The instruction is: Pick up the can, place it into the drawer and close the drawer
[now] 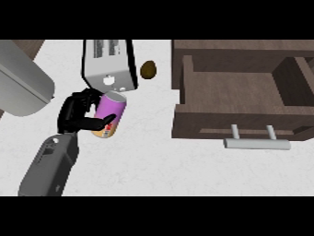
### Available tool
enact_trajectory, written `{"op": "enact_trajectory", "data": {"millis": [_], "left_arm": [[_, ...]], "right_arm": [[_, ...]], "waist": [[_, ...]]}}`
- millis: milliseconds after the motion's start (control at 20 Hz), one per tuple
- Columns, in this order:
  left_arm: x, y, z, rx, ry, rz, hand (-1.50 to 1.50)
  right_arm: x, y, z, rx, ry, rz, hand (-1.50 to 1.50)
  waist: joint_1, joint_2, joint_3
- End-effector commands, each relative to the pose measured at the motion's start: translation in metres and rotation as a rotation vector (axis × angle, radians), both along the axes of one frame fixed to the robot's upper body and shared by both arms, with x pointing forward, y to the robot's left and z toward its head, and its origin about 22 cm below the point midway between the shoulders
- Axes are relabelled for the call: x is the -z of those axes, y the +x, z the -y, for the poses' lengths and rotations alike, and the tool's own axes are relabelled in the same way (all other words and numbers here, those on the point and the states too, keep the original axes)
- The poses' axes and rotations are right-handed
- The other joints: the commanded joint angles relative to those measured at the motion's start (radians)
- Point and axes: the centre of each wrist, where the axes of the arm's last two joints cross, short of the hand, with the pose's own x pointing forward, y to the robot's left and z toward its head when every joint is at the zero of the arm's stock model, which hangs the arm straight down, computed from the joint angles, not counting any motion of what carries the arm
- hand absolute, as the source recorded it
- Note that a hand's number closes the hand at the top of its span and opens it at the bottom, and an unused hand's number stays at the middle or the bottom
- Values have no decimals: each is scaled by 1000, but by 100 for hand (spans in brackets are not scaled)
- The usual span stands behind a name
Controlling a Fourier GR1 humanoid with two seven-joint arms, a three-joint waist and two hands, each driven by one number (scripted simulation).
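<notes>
My left hand (78,113) is curled round the tilted purple cylindrical can (109,114) — thumb across it. Risk: clipping the open brown wooden drawer (186,83) wall — can tips.

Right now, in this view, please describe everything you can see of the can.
The can is a slim cylinder with a purple body, a pale grey top rim and an orange and white band with a red mark near its bottom. It looks like metal. It is tilted, top toward the toaster and close to its front edge. The left hand is curled round it: the fingers lie behind its left side and the thumb crosses its lower part. Whether it touches the counter I cannot tell.
</notes>
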Motion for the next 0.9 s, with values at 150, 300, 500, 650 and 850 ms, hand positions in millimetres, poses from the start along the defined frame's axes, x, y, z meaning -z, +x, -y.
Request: {"op": "enact_trajectory", "data": {"millis": [150, 300, 500, 650, 850], "left_arm": [[-65, -6, 51, 10, 19, 82, 150], [-106, -7, 66, 21, 37, 116, 150], [-150, 1, 96, 59, 47, 93, 150], [-175, 11, 130, 74, 52, 102, 150], [-203, 8, 149, 93, 90, 128, 150]], "right_arm": [[-2, 0, 2, -1, 2, 5, -150], [-1, -10, 5, 10, 6, 20, -150], [-12, -4, 5, -20, -10, 16, -150], [1, -6, -2, -14, 1, 22, -150], [-1, 1, -10, -11, -2, 26, -150]], "waist": [[-7, 3, -1], [-14, 3, -1], [-24, 8, -2], [-35, 10, -2], [-30, 11, -2]]}}
